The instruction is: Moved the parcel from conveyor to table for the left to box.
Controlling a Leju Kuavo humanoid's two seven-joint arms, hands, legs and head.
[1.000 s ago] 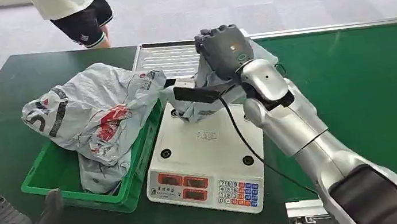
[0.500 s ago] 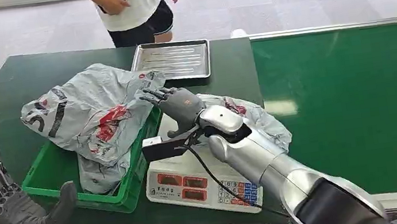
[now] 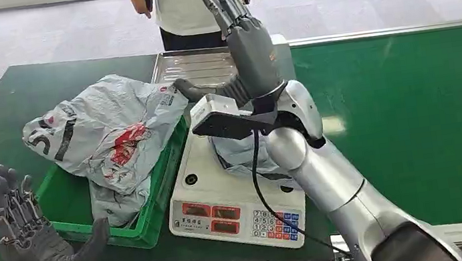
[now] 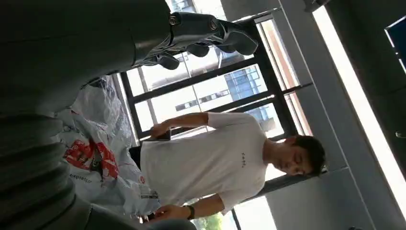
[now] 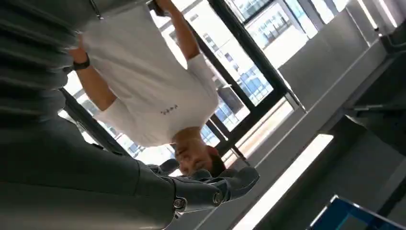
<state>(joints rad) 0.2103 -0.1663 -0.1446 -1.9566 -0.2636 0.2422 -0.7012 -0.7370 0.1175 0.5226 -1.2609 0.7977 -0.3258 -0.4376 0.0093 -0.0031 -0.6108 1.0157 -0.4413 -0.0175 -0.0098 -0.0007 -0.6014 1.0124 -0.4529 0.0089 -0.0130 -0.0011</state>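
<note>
Right hand [image 3: 247, 40] has lifted off the parcel [image 3: 239, 155], fingers spread, empty, parcel crumpled on the scale [image 3: 236, 190], long axis unclear, left hand [image 3: 35, 244] open, empty, at the desk's near edge

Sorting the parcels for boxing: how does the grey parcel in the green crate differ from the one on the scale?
The crate parcel is larger, bulging over the green crate rim, in full view with red and black print. The scale parcel is smaller, lies on the scale platform and is partly hidden behind the right arm. Both are crumpled grey plastic mailers.
</note>
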